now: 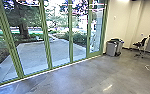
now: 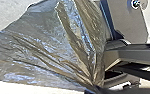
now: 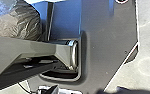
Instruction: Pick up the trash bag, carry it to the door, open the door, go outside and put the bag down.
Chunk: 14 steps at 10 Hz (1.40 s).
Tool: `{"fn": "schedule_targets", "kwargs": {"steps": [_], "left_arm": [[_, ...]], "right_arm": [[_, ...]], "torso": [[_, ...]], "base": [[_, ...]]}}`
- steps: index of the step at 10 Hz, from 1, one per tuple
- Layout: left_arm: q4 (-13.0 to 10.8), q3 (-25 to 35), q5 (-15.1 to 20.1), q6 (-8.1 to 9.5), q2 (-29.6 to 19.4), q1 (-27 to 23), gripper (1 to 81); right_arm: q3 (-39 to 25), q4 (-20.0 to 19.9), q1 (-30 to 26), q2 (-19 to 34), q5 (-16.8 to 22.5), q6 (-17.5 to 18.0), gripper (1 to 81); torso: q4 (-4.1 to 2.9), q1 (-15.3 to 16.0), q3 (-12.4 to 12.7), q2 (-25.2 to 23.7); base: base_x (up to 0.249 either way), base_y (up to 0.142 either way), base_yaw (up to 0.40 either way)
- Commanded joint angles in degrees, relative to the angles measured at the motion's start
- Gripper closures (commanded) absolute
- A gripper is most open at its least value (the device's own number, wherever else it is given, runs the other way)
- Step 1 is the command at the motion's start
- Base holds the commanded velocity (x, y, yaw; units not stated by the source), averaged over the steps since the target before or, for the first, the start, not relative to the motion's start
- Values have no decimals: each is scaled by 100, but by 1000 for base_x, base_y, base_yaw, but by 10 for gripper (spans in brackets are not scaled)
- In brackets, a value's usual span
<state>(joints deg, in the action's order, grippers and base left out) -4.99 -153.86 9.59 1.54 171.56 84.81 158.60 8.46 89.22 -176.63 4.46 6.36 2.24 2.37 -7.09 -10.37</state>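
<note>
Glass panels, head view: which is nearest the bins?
The rightmost panel, beside the cream wall; its green bottom rail looks deeper than the other panels'.

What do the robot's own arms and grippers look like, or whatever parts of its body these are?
I can make out only parts of the arms and grippers. Of its body, a grey, straight-edged jointed bar has a silvery curved rim at its end. Beside it is a wide dark grey plate.
</note>
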Motion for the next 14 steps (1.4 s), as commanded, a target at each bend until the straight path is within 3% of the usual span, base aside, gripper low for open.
{"fn": "schedule_targets", "kwargs": {"steps": [1,5,14], "left_arm": [[-38,5,359,-22,-16,-311,811],[-38,5,359,-22,-25,-311,811],[-46,5,359,-22,-7,-311,811]], "right_arm": [[-23,-29,-277,-50,336,-39,10],[-32,-29,-286,-42,336,-39,10],[-23,-29,-269,-50,336,-47,10]], "torso": [[0,0,0,0],[0,0,0,0],[0,-2,0,0]], "base": [[134,-65,0],[134,-65,0],[137,0,0]]}}
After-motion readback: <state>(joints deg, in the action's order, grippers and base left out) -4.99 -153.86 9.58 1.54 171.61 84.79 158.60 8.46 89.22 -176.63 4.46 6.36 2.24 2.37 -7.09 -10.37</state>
